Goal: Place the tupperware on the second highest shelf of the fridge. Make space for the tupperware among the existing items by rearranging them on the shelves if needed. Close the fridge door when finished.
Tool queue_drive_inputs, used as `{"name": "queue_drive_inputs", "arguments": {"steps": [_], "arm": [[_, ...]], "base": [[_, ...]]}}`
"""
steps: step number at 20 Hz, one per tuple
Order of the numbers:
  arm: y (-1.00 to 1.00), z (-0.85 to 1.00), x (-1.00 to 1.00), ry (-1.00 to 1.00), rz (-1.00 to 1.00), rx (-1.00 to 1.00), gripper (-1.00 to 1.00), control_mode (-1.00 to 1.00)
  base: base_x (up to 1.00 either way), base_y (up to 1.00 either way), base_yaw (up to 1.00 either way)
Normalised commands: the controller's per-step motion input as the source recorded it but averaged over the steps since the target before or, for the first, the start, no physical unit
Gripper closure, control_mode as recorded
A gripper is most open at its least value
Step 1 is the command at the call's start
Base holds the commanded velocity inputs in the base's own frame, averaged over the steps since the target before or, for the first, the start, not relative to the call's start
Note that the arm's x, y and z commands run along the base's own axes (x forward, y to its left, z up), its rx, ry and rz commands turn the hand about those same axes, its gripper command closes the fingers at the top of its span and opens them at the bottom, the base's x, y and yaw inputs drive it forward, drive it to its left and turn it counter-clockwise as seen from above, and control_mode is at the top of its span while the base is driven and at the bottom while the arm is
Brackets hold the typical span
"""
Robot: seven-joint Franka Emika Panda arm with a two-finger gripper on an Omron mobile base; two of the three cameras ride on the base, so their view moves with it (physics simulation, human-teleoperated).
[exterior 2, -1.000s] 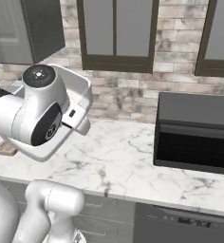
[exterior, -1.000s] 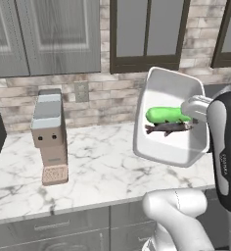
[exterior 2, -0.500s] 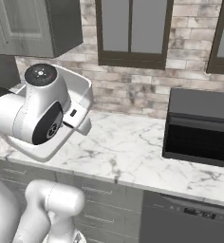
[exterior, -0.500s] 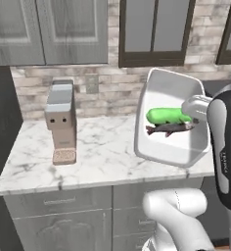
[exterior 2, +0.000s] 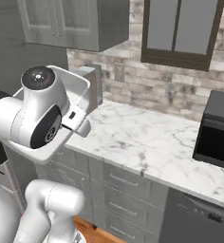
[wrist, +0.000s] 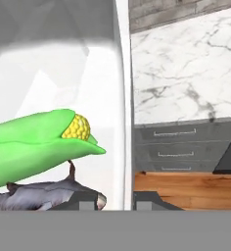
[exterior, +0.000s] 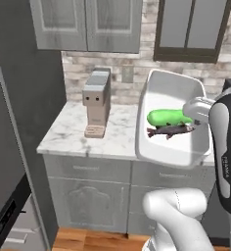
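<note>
My gripper [wrist: 123,201] is shut on the side rim of the white tupperware [exterior: 172,91], holding it tilted in the air in front of the counter. A green corn cob [exterior: 168,116] and a grey fish [exterior: 169,131] lie inside; in the hand view the corn cob [wrist: 35,143] and the fish [wrist: 38,196] sit close up against the tupperware [wrist: 49,73] wall. In the right base view the tupperware [exterior 2: 81,89] sits behind my arm. The fridge [exterior: 27,98] rises dark grey at the far left, with its fridge door [exterior: 1,166] at the picture's edge. The shelves and the existing items are out of view.
A grey coffee machine [exterior: 97,102] stands on the marble counter [exterior: 83,136] by the brick wall. A black microwave [exterior 2: 216,131] sits at the right end of the counter [exterior 2: 142,138]. Grey drawers run below, wall cabinets above, wooden floor underneath.
The whole scene has slid right in both base views, so the base has turned left and backed away from the counter. The fridge has come into view at the left. The grip on the tupperware is unchanged.
</note>
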Motion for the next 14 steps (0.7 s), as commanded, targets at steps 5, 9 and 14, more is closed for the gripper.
{"name": "queue_drive_inputs", "arguments": {"steps": [5, 9, 14], "arm": [[0.00, 0.00, 0.00, 0.00, 0.00, 0.00, 1.00, 1.00], [0.00, 0.00, 0.00, 0.00, 0.00, 0.00, 1.00, 1.00], [0.00, 0.00, 0.00, 0.00, 0.00, 0.00, 1.00, 1.00]], "base": [[-0.18, -0.29, 0.41], [-0.26, -0.43, 0.39], [-0.46, -0.56, 0.36]]}}
